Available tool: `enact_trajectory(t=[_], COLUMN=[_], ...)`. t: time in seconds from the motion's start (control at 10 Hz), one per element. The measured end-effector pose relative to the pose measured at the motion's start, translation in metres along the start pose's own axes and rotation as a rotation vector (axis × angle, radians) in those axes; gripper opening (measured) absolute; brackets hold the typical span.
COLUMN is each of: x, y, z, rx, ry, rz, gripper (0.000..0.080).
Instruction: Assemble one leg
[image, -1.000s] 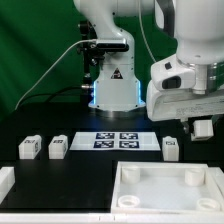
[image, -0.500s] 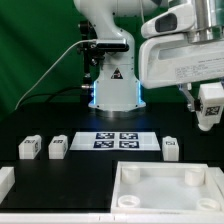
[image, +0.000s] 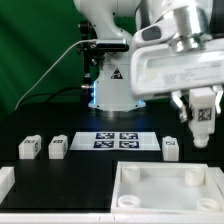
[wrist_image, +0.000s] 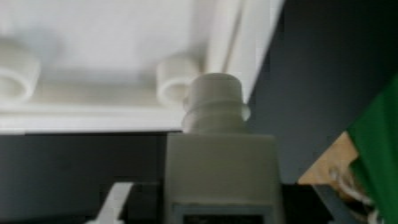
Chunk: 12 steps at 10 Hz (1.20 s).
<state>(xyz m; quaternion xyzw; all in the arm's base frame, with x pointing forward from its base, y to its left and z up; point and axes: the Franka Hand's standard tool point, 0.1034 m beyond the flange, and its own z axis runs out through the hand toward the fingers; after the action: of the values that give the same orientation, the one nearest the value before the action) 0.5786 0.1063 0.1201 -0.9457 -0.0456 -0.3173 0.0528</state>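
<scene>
gripper (image: 202, 102) pinching one leg (image: 203, 120) up in the air, three more legs (image: 28, 148) (image: 58, 147) (image: 171, 147) on the table (image: 90, 175), one panel (image: 165, 192), one marker board (image: 120, 140)

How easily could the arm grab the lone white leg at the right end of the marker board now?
Probably not right away. The tool is shut on another leg, so its jaws are full. Nothing stands over the lone leg, so the way looks free once that one is set down.

Bright, even light; wrist view soft, leg (wrist_image: 215, 105) blurred.
</scene>
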Motion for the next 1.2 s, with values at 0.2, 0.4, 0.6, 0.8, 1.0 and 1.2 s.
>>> enact_trajectory(t=[0.2,0.4,0.6,0.8,1.0,1.2], x=[0.018,0.011,0.011,0.017,0.038,0.028], y=[0.008,0.007,0.007,0.011,0.018,0.014], z=[0.027,0.027,0.027,0.034,0.053,0.067], rx=[-0.007,-0.003,-0.003,-0.005,-0.008,-0.002], ry=[-0.010,-0.037,-0.038,-0.031,0.001,-0.014], rz=[-0.031,-0.032,-0.032,-0.036,-0.023,-0.021], gripper=[0.0291,0.0291,0.0291,0.0291,0.0291,0.0291])
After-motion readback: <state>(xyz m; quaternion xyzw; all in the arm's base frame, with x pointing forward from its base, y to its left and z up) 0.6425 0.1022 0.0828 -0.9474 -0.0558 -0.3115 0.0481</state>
